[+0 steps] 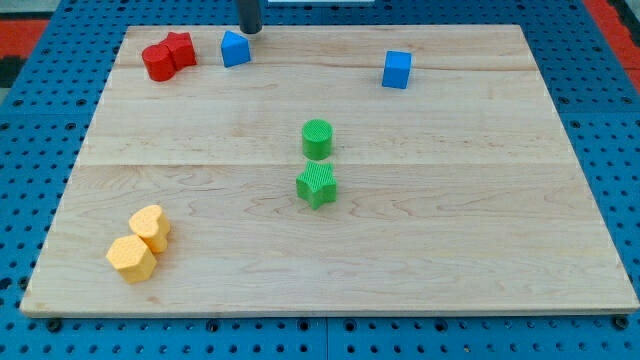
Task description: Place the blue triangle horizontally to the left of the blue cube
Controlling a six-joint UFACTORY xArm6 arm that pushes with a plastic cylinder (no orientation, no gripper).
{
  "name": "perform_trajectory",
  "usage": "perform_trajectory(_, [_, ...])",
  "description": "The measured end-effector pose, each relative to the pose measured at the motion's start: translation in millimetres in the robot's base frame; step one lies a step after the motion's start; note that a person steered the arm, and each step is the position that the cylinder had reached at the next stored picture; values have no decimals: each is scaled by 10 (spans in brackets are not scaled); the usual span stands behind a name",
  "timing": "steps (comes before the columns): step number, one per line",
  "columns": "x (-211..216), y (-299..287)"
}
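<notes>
triangle (235,48) blue | cube (397,69) blue | cylinder (317,138) green, ribbed | board (450,220) pale wood

Pale matt wood board (420,230) – visible grain, ribbed green cylinder (317,138)

Pale wooden board (480,200) on a blue pegboard, carrying eight small blocks.

At the view's top left, two touching red blocks (167,56), shapes unclear, beside the blue triangle (235,48); blue cube (397,69) top right; green cylinder (317,138) above green star (316,185) mid-board; two touching yellow blocks (140,244) bottom left.
</notes>
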State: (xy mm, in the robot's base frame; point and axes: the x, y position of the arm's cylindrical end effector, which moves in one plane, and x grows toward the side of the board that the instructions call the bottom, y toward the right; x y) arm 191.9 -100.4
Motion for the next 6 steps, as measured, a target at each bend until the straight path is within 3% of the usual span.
perform_trajectory(2, [212, -402])
perform_trajectory(3, [560, 96])
perform_trajectory(5, [455, -61])
perform_trajectory(6, [417, 512])
